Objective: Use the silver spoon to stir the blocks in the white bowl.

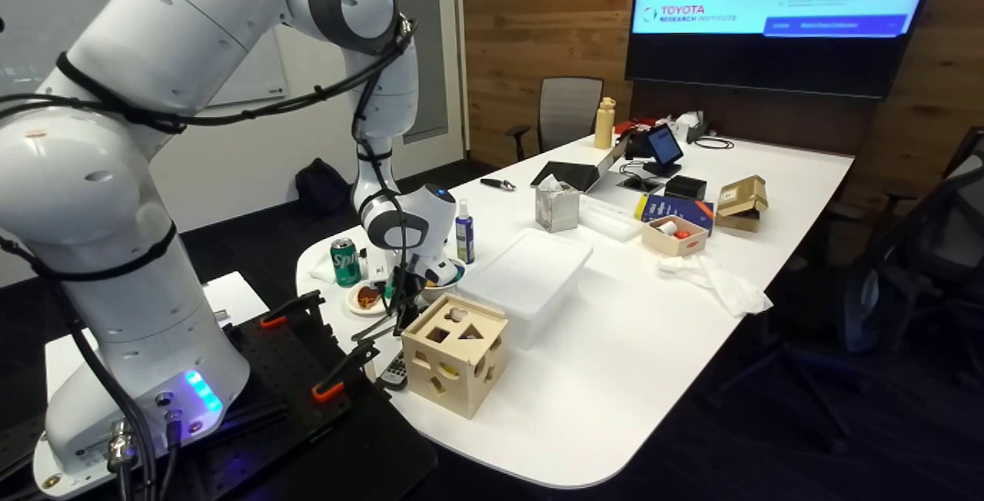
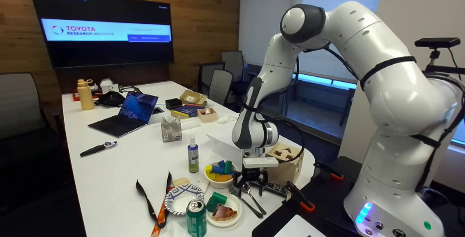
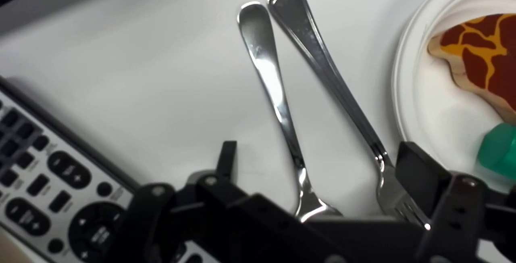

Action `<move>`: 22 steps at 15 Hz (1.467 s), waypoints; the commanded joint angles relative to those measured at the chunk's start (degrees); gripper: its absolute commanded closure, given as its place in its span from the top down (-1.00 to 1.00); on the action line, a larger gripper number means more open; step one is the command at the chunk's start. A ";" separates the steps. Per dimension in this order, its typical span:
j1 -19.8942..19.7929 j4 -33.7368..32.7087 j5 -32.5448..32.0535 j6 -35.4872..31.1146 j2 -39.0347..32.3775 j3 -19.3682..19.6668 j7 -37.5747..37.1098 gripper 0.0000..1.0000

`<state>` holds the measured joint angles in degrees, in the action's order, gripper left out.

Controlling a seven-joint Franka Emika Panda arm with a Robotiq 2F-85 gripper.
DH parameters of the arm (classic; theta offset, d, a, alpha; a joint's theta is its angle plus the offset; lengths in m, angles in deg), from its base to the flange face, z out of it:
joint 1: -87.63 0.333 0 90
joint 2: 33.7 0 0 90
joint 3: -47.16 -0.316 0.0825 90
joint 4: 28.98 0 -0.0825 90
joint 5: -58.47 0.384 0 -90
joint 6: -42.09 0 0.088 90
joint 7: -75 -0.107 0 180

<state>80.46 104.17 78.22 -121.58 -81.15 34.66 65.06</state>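
Silver spoon (image 3: 277,97) is lying on the table (image 1: 592,378) w/ a fork (image 3: 341,93) rt beside it, & the gripper (image 2: 250,185) is hanging over both w/ its fingers standing wide apart. In the wrist view its black frame is hiding most of the spoon's round end. A remote (image 3: 44,166) is lying on 1 side, & on the other a white plate (image 3: 435,105) is holding a toy steak (image 3: 483,57) & a green toy pc (image 2: 219,197). Yellow, blue, green & orange blocks (image 2: 218,169) are filling the white bowl (image 2: 221,185), nr the gripper. Wooden box (image 1: 457,356) w/ cut-out holes is standing close by; in an exterior view the gripper is covering part of the bowl. Big white box (image 1: 523,278) is sitting just beside the wooden one; spray bottle (image 2: 193,157), green can (image 1: 345,261) & paper bowl (image 2: 183,200) are standing around too. Table is stretching long & white, w/ a laptop (image 2: 140,108) & tissue box (image 2: 171,129) farther off. Chairs (image 2: 220,84) are standing nr it, & a TV (image 1: 776,63) is glowing on the wood wall (image 2: 203,19).
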 commanded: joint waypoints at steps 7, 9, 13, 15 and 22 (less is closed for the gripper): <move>1.76 2.51 1.23 1.81 2.51 2.46 -3.80 1.00; 3.81 1.59 1.05 3.74 2.55 4.51 -6.41 1.00; 7.86 -0.17 0.35 6.79 2.42 7.96 -10.24 1.00; 8.82 -1.21 0.16 7.97 2.08 8.66 -10.50 1.00; 9.01 -2.86 0.33 9.76 1.39 8.49 -9.25 0.38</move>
<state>88.94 101.84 78.50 -114.19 -80.48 42.67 56.43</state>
